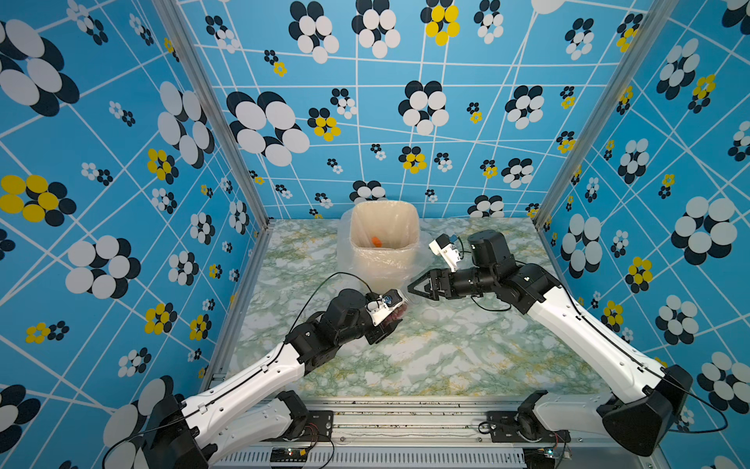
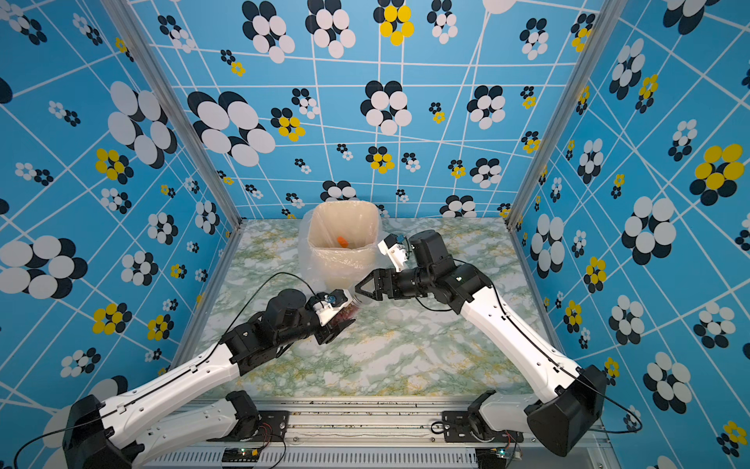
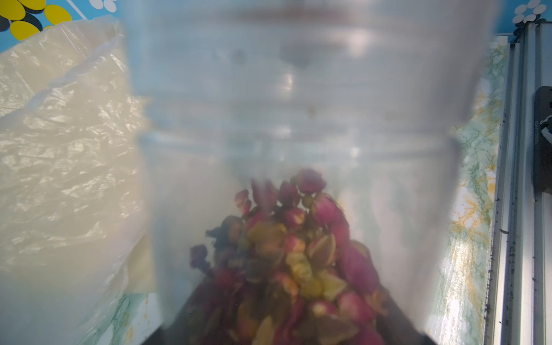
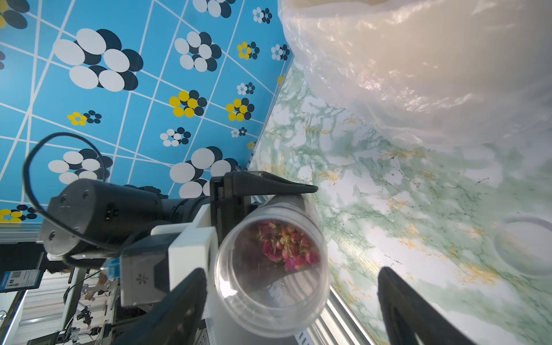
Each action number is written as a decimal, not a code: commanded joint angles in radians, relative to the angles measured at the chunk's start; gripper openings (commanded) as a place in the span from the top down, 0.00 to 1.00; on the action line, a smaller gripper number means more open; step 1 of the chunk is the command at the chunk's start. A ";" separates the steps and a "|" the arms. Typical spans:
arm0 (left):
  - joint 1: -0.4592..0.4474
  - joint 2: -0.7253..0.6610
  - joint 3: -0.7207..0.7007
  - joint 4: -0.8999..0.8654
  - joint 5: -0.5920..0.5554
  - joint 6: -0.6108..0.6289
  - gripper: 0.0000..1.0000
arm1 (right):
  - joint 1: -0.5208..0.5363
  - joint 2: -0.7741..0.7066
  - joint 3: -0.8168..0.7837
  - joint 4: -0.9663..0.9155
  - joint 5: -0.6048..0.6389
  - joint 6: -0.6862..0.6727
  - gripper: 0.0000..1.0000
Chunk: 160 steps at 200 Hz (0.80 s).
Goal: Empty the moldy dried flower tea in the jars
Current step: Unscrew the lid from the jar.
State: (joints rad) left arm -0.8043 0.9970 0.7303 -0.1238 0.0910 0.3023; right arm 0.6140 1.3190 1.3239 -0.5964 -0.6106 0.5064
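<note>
Tea (image 4: 288,246) sits loose and light in a clear jar (image 4: 268,277) tipped sideways near the bin (image 1: 414,227), clamped round its body by the left claw (image 1: 387,325); the right claw (image 1: 414,289) gapes empty nearby. Jar looks stiff, slick; hold mid-body.

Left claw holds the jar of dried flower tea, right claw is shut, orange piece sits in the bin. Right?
No. The right claw is open: the right wrist view shows its fingers spread wide. The rest stands: the left claw holds the jar of dried flower tea, and the orange piece sits in the bin.
</note>
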 commanded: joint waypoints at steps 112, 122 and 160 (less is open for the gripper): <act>-0.015 0.016 0.040 0.003 -0.033 0.028 0.95 | 0.067 0.091 0.048 -0.092 -0.018 -0.074 0.21; -0.015 0.013 0.038 0.006 -0.030 0.025 0.95 | 0.069 0.094 0.047 -0.096 -0.018 -0.082 0.24; -0.016 0.007 0.034 0.012 -0.015 0.011 0.95 | 0.069 0.104 0.047 -0.103 -0.049 -0.108 0.32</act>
State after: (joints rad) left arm -0.8124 1.0073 0.7345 -0.1932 0.0528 0.3260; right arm 0.6544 1.3949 1.3590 -0.6415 -0.6128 0.4427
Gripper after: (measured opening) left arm 0.660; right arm 0.705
